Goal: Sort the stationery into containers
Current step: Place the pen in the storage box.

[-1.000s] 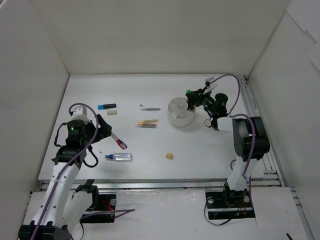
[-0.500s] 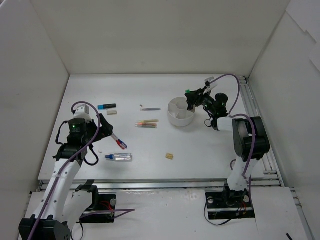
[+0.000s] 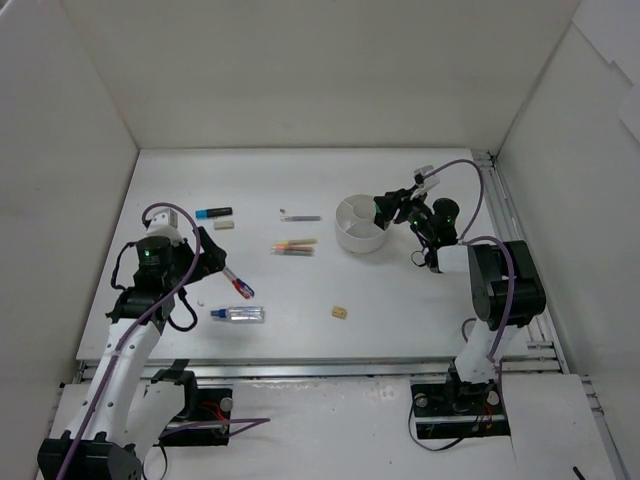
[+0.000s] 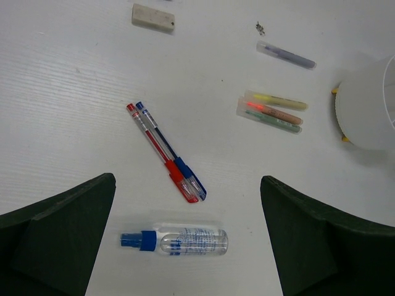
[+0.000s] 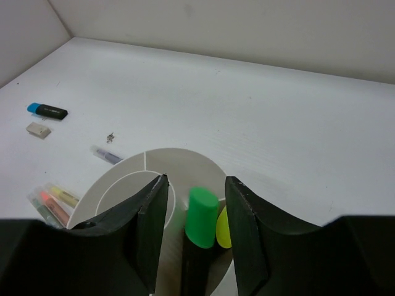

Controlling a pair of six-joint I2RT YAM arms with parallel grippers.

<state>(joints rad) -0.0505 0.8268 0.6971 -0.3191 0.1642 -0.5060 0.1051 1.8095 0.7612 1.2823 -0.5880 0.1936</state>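
Highlighter (image 5: 202,213), green-capped, stood in the white organizer (image 5: 133,166), fingers of the right gripper (image 5: 196,184) parted loosely around it; the left gripper (image 4: 187,180) hung spread wide above two pens (image 4: 162,148).

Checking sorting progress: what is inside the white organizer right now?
Inside the organizer, a green-capped highlighter stands with a yellow cap beside it. The jaws of the right gripper hide part of their compartment; the other compartments look empty.
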